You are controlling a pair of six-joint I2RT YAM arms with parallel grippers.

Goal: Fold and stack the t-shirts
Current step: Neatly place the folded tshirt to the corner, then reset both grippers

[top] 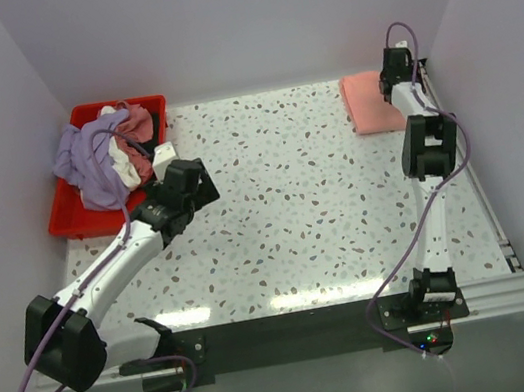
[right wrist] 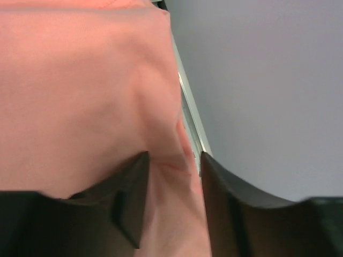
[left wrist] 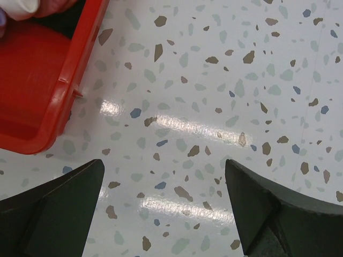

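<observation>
Bench (top: 313, 197): speckled terrazzo top, pale walls on three sides, both arm bases at its near edge.

Red bin (top: 70, 228): far left corner of the bench. It holds a loose heap of tees. The lavender tee (top: 83, 161) sprawls over the bin's left rim, the white tee (top: 123, 165) is bunched in the middle, and the dusty rose tee (top: 136, 127) is tucked at the back. None of them are folded.

Salmon-pink tee (top: 365, 102): folded into a neat rectangle in the far right corner of the bench, well apart from the bin, its right edge near the side wall.

Left tool (left wrist: 164, 166): I read it as wide open, with nothing between the fingers (left wrist: 64, 209) but bare bench. It sits just beside the bin's near right corner, outside the rim. The heaped tees lie beyond it, up and to the left. It touches no cloth.

Right tool (right wrist: 172, 158): arm stretched to the far right corner, with the tool down on the right edge of the salmon-pink tee. My wrist view shows pink cloth filling the left half of the picture, and a raised ridge of that cloth runs down into the narrow gap between the two fingers (right wrist: 131, 203). The fingers stand a little apart. I cannot tell whether they pinch the ridge or merely straddle it. A metal rail (right wrist: 190, 118) and the wall sit just beyond the cloth edge.
</observation>
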